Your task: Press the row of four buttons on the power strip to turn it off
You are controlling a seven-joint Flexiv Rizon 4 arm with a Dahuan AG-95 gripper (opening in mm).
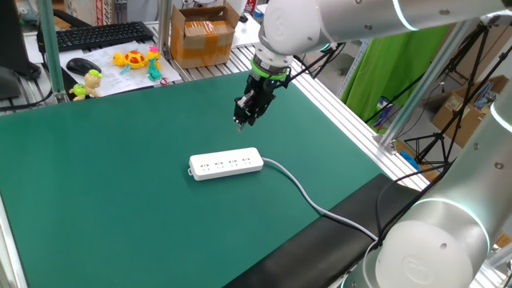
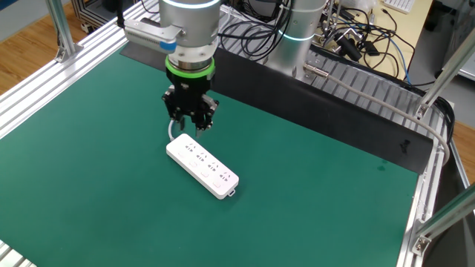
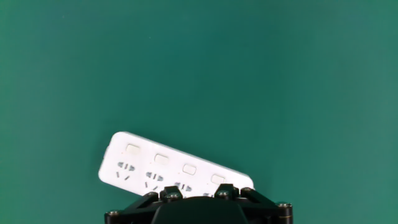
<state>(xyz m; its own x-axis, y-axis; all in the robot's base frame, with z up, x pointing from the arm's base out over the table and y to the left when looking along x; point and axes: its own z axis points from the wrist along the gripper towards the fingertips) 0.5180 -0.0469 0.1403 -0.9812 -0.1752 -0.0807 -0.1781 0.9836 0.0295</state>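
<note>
The white power strip (image 1: 226, 164) lies flat near the middle of the green mat, and its pale grey cable (image 1: 308, 196) runs off toward the near right edge. In the hand view the strip (image 3: 143, 163) sits at the bottom. The row of four buttons (image 3: 175, 163) runs along its upper edge, above the dark socket holes. My gripper (image 1: 240, 122) hangs well above the mat, over the strip's cable-end half (image 2: 178, 144), and touches nothing. Its fingers point down and are partly open, with nothing held. In the other fixed view the gripper (image 2: 191, 126) hovers over that same end.
A black keyboard (image 1: 104, 36), a mouse (image 1: 82, 66), small toys (image 1: 136, 60) and a cardboard box (image 1: 204, 34) lie beyond the mat's far edge. Aluminium rails (image 1: 352, 120) border the mat. Loose cables (image 2: 356, 44) crowd the back in the other fixed view.
</note>
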